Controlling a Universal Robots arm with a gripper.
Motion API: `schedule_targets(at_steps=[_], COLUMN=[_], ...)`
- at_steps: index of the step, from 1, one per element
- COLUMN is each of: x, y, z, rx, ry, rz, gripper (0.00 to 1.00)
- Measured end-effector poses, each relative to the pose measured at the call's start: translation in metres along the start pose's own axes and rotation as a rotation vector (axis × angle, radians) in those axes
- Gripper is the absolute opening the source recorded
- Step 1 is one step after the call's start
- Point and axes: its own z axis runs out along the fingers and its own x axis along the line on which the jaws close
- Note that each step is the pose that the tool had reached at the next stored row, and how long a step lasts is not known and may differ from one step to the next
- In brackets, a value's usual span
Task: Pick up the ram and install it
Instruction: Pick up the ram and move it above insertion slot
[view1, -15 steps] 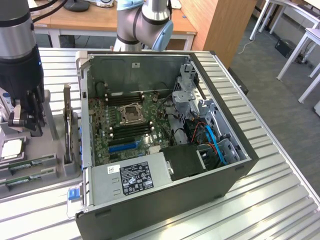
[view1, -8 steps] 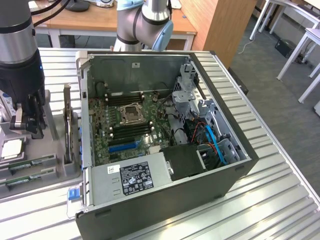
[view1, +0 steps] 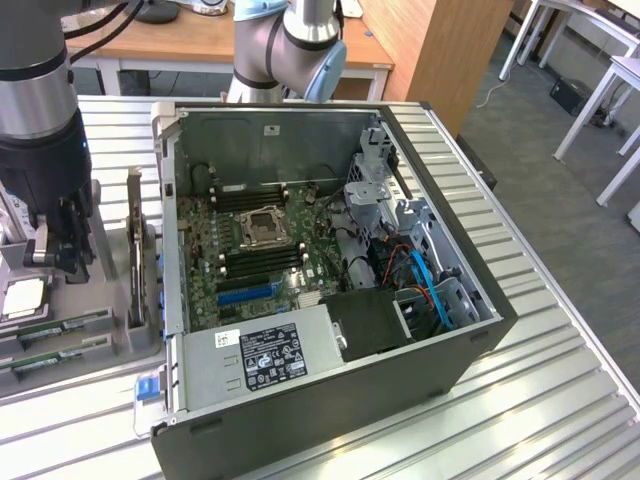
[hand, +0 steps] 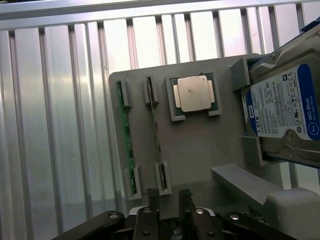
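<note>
Two ram sticks (hand: 155, 135) on edge in the gray tray (hand: 200, 145), beside the CPU (hand: 195, 93). Released, empty gripper (hand: 168, 192) overhead. Light, stiff, fragile: pinch flat faces mid-length, sparing contacts.

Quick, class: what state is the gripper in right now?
Gripper: open, holding nothing, above the grey parts tray.

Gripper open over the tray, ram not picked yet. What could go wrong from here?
1. The two ram sticks sit side by side, close together, in the tray. The open gripper could clip the neighbour or tilt a stick in its holders.
2. The CPU lies just beside them, so an off-line descent could strike it.
</note>
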Motion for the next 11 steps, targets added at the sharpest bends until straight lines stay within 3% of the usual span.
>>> schedule_targets(at_steps=[11], x=[0.0001], y=[-0.0003], z=[0.0052], rx=[0.0], ry=[0.0001], rz=[0.0], gripper=[0.3])
